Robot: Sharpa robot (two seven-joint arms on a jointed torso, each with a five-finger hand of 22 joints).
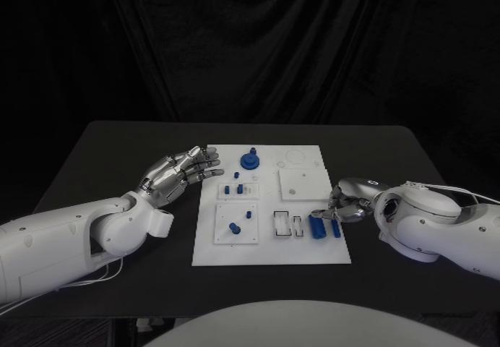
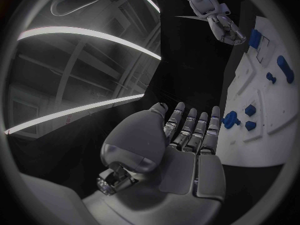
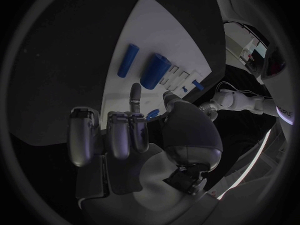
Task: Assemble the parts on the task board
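Fingers of our right hand (image 1: 349, 202) held nothing, two blue cylinders (image 1: 318, 227) lying just beyond the fingertips, presumably awaiting assembly. Our left hand (image 1: 186, 170) hovered with fingers apart and nothing in them beside the task board (image 1: 209, 253), likely waiting.

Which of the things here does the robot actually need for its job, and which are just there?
Needed for the job:
white plastic task board
small blue parts, such as the blue cylinder
left hand
right hand

Just there:
black table

Black table (image 1: 125, 152), dark curtain (image 1: 250, 58) behind.
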